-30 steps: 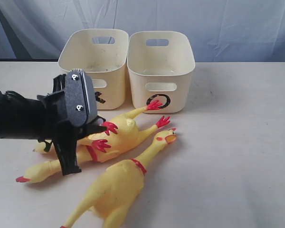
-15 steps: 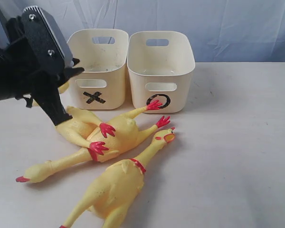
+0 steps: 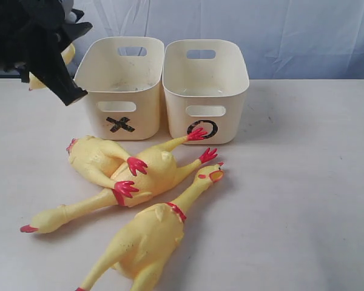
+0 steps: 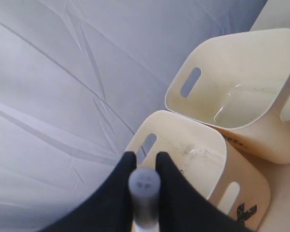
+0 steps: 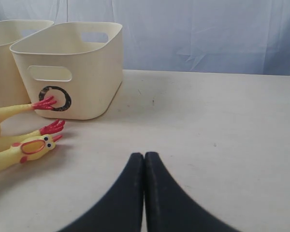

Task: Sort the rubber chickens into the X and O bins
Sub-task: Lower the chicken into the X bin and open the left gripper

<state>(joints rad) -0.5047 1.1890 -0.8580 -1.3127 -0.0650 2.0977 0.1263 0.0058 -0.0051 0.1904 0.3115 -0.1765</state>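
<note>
My left gripper (image 3: 51, 63) is raised at the far left, beside the X bin (image 3: 139, 124), and is shut on a rubber chicken (image 3: 67, 54) whose yellow body shows on both sides of the black fingers. In the left wrist view a blurred pale end (image 4: 144, 193) sits clamped in the left gripper (image 4: 144, 162), to the left of the X bin (image 4: 241, 179). Three more chickens lie in front of the bins: one (image 3: 94, 157) at the left, one (image 3: 158, 173) crossing it, one (image 3: 145, 236) nearest. The O bin (image 3: 230, 115) looks empty. My right gripper (image 5: 144, 155) is shut and empty, well above the table.
A wrinkled blue-grey cloth backdrop (image 3: 291, 30) hangs behind the bins. The right wrist view shows the O bin (image 5: 87, 58), a chicken head (image 5: 31, 145) and red feet (image 5: 52, 126) off to one side, with bare tabletop (image 5: 208, 121) ahead of the fingers.
My left gripper has risen from the chicken pile up and to the far left, carrying one chicken with it. The chickens left on the table are now uncovered.
</note>
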